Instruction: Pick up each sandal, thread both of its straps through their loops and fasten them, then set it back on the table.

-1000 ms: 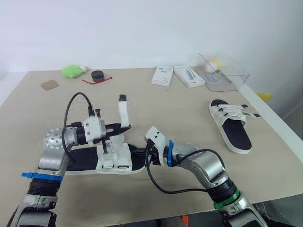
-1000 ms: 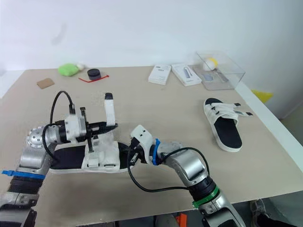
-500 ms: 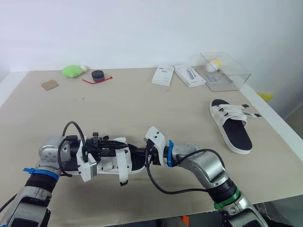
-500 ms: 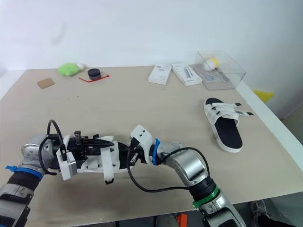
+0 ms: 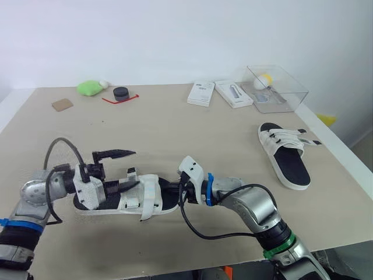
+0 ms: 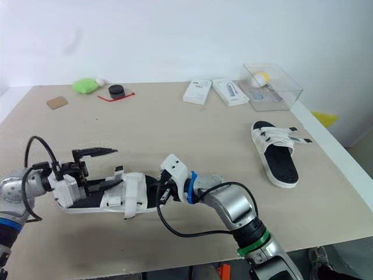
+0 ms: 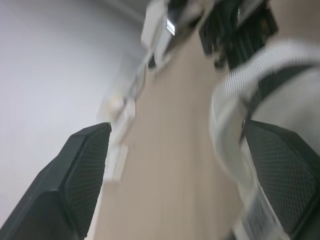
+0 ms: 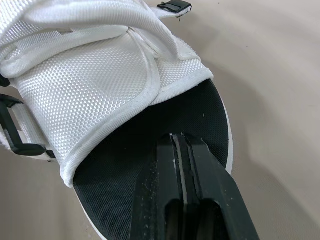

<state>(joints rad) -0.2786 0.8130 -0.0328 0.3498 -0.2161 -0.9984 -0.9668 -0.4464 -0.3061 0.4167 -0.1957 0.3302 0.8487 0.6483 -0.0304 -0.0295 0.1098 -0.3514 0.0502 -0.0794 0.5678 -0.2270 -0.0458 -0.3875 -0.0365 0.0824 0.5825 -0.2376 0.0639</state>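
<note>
Beige counter [image 5: 233, 134] carries the near sandal [image 5: 135, 201], pressed at its black footbed beneath the closed right pincer [image 8: 181, 139]. The wide-open left pincer [image 5: 119, 170] straddles its straps [image 5: 150, 188]. These are judged light and floppy, best gripped by their tips.

No words, numbers or brand marks can be read anywhere. The white box [image 5: 200, 93] and the flat white pack [image 5: 233, 94] at the desk's [image 5: 175, 125] far side carry dark print, too small to make out.
</note>
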